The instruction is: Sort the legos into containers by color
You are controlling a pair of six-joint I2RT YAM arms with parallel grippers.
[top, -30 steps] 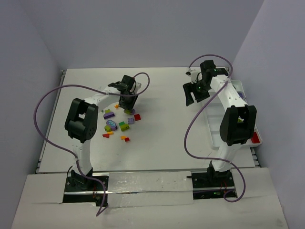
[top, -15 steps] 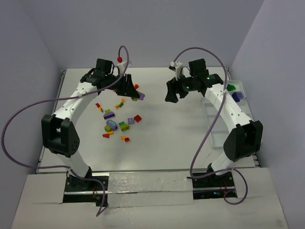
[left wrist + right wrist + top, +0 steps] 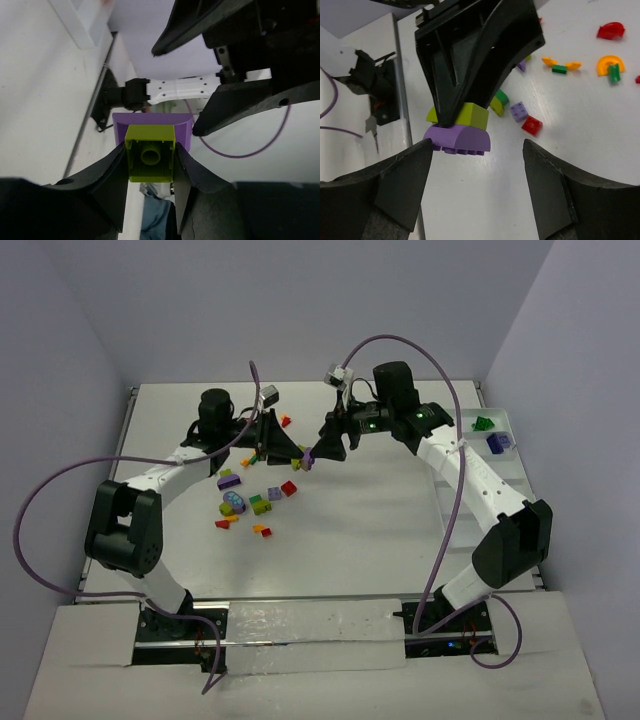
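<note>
Right wrist view: left fingers (image 3: pixel 470 60) clamp the lime brick (image 3: pixel 470 116), stacked on a purple brick (image 3: pixel 457 140), above the surface (image 3: pixel 620 150). The right fingers (image 3: pixel 395 190), spread open, flank the purple one, its long axis spanning their gap.

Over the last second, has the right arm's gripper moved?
Yes. In the top view the right gripper has swung left, away from the long white divided tray, toward the stacked lime-and-purple plastic brick held by the left gripper.
</note>
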